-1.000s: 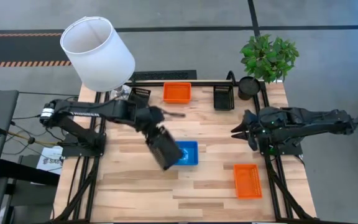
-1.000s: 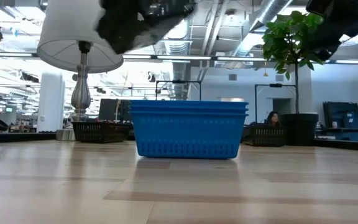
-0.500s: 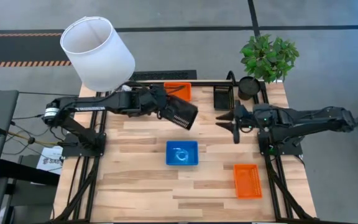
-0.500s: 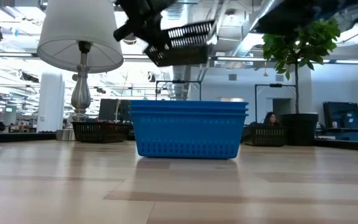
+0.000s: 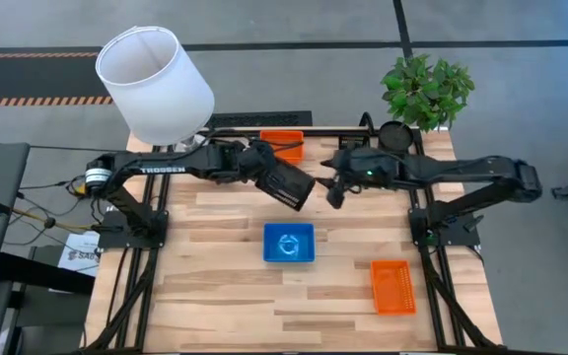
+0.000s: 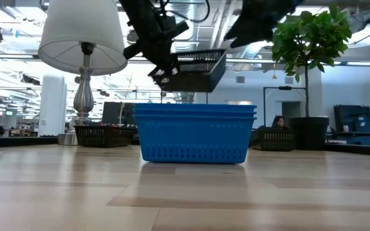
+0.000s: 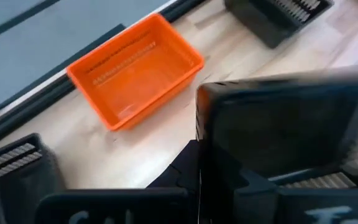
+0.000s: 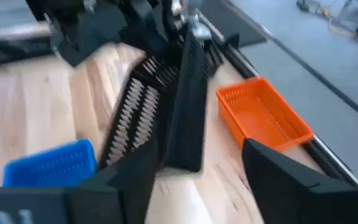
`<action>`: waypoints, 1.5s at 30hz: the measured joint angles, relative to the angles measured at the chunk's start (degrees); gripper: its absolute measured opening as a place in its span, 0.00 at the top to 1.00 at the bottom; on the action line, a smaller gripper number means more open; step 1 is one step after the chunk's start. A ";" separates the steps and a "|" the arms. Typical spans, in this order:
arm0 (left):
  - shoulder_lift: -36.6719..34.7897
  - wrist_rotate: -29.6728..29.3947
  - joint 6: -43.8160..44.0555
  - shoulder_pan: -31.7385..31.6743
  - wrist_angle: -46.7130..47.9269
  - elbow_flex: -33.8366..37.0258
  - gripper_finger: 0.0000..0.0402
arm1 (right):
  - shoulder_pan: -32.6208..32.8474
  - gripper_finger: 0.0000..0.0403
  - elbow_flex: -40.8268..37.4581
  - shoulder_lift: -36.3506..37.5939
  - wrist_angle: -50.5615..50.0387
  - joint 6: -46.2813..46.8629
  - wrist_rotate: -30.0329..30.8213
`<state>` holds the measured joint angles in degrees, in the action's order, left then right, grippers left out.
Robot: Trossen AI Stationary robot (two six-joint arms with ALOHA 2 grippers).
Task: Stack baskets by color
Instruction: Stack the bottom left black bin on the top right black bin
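From above, the left tool (image 5: 267,170) is clamped on a black perforated plastic basket (image 5: 290,183), held tilted in the air over the far middle of the light wooden counter (image 5: 215,286). The right tool (image 5: 335,187) reaches in just beside that basket, its fingers spread apart, touching nothing that can be made out. A stack of blue mesh baskets (image 5: 289,243) sits mid-counter. One red-orange mesh basket (image 5: 282,145) lies at the far edge, partly behind the left arm; another red-orange basket (image 5: 392,286) lies near the front right corner. A white lampshade (image 5: 154,84) and a leafy potted plant (image 5: 427,91) stand at the far corners.

At counter height, the black basket (image 6: 199,70) hangs tilted above the blue stack (image 6: 194,133), well clear of it. The lamp (image 6: 82,48) stands to one side, the plant (image 6: 310,45) to the other.

The left wrist view shows the held black basket (image 7: 291,134) close up, with the red-orange basket (image 7: 135,70) on the counter beyond.

The right wrist view shows its own fingers (image 8: 281,171) wide apart, the black basket (image 8: 166,118) edge-on ahead of them, a red-orange basket (image 8: 263,115) and the blue stack (image 8: 51,163) on the counter.
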<state>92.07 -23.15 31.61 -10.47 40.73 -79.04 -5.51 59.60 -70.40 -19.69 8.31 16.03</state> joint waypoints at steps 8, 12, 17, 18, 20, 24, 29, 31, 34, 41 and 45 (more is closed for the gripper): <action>-0.07 -0.10 -1.55 -0.99 -0.76 -0.04 1.00 | -0.55 0.22 8.62 -11.53 0.19 -2.39 -1.20; -0.07 0.31 -2.38 -1.19 -0.78 -0.05 1.00 | -0.40 0.23 11.81 -16.79 -2.61 -1.71 -0.54; -0.07 1.80 -3.18 -1.15 -0.63 -0.05 1.00 | -0.73 0.28 15.53 -21.74 -10.14 0.45 2.96; -0.07 2.13 -3.65 -1.15 -0.63 -0.05 1.00 | -0.75 0.31 16.16 -22.44 -10.52 0.50 3.29; -0.07 2.48 -4.42 -1.15 -0.67 -0.05 1.00 | -0.72 0.38 16.76 -23.51 -12.45 0.62 4.11; -0.13 3.29 -5.26 -1.17 -0.68 -0.05 1.00 | -0.65 0.62 17.37 -23.63 -12.41 1.22 4.57; -0.18 5.73 -8.25 -1.13 -1.93 -0.05 0.92 | -1.72 0.96 17.26 -22.57 -13.31 1.46 3.00; -0.20 6.74 -8.48 -1.16 -3.10 -0.05 0.85 | -2.45 0.97 17.26 -22.44 -13.18 2.16 1.14; -0.20 9.14 -8.45 -1.28 -4.47 -0.03 0.71 | -4.42 0.99 17.26 -22.42 -13.50 2.13 -4.26; -1.67 10.48 -9.46 -2.70 -6.72 -0.03 0.37 | -9.24 0.99 17.28 -22.45 -17.62 2.12 -13.71; -5.38 9.37 -11.11 -3.64 -8.70 -0.05 0.20 | -11.67 0.99 17.26 -22.48 -21.38 1.76 -15.28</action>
<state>86.69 -13.79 20.50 -14.10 32.03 -79.09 -17.19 76.86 -92.88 -41.07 10.07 0.75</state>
